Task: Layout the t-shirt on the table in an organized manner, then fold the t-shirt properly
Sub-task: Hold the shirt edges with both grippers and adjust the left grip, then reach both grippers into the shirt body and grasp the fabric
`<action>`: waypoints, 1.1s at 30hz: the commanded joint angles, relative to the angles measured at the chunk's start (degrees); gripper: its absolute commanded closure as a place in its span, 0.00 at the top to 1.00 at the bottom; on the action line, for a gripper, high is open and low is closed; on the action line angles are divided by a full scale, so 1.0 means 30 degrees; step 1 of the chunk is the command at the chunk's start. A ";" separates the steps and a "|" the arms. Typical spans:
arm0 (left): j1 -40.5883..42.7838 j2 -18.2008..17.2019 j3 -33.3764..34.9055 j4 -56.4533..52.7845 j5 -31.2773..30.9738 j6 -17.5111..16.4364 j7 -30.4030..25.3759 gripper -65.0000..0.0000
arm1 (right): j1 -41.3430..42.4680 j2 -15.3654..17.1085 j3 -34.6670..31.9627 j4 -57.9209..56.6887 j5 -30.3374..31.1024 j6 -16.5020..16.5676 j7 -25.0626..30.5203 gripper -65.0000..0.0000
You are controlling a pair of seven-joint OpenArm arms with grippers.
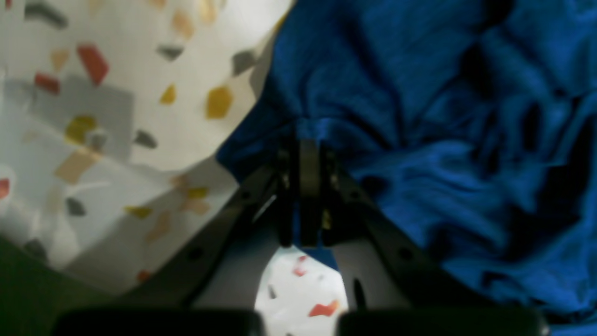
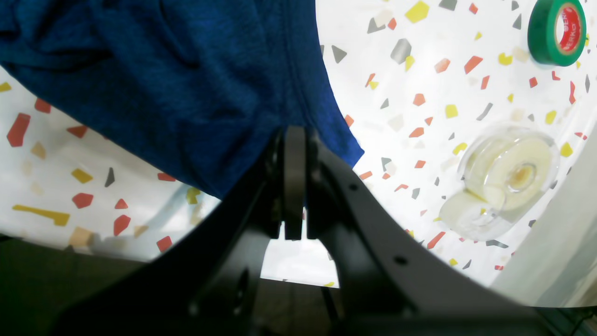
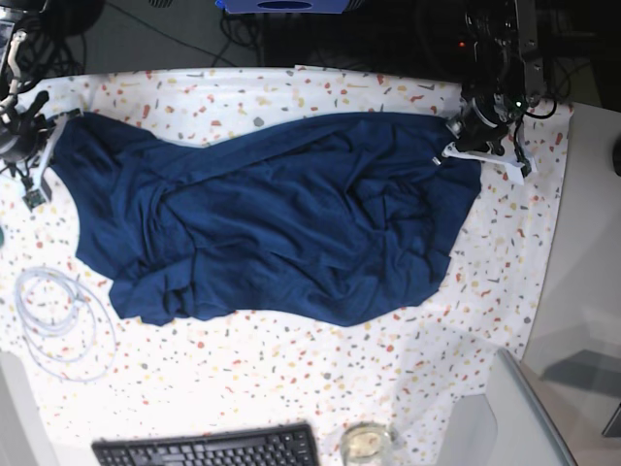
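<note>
The t-shirt (image 3: pixel 281 223) is showing as soft, matt knit cloth, rumpling into folds just beyond the left claw (image 1: pixel 303 149). The bench (image 3: pixel 291 379) is wearing a smooth speckled covering. Off to the right claw's (image 2: pixel 294 140) side, glossy green tape (image 2: pixel 557 31) is gleaming.

Navy t-shirt (image 3: pixel 281 223), red-yellow-grey-flecked white table (image 3: pixel 291 388)

- Your left gripper (image 1: pixel 303 154): matte black, two flat dark fingers (image 1: pixel 308 186) on black angled struts, small round screw holes in each strut.
- Your right gripper (image 2: pixel 294 140): same build, black fingers (image 2: pixel 294 182) with a grey-looking pad face, black struts with screw holes.
- In base view both wrists show black bodies with white plates; black cables run along the left arm (image 3: pixel 500 58).
</note>
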 commanded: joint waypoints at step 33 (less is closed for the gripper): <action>0.3864 -0.0102 -0.0158 0.5160 -0.0077 0.2105 -0.0188 0.00 | 0.0649 -0.0111 -0.3692 0.0436 0.0130 -0.0039 0.0155 0.01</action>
